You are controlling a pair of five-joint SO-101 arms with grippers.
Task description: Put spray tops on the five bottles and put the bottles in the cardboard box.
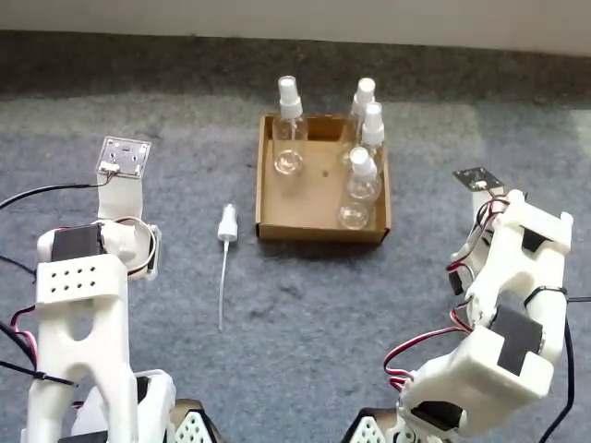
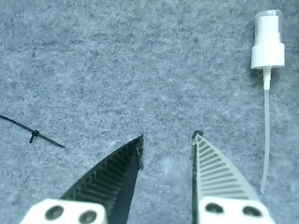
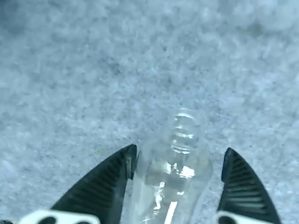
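Note:
A cardboard box (image 1: 319, 229) sits at the middle back of the grey carpet. Inside it stand several clear bottles with white spray tops, one at the back left (image 1: 289, 120) and one at the front right (image 1: 360, 180). A loose spray top (image 1: 227, 224) with a long thin tube lies on the carpet left of the box. My left gripper (image 2: 168, 137) is open over bare carpet, with that spray top (image 2: 267, 46) off to one side. My right gripper (image 3: 180, 149) is open, and a clear bottle (image 3: 175, 172) with a bare threaded neck lies between its fingers.
The left arm (image 1: 92, 268) stands at the front left and the right arm (image 1: 508, 277) at the front right. A black cable tie (image 2: 32, 135) lies on the carpet near the left gripper. Open carpet stretches in front of the box.

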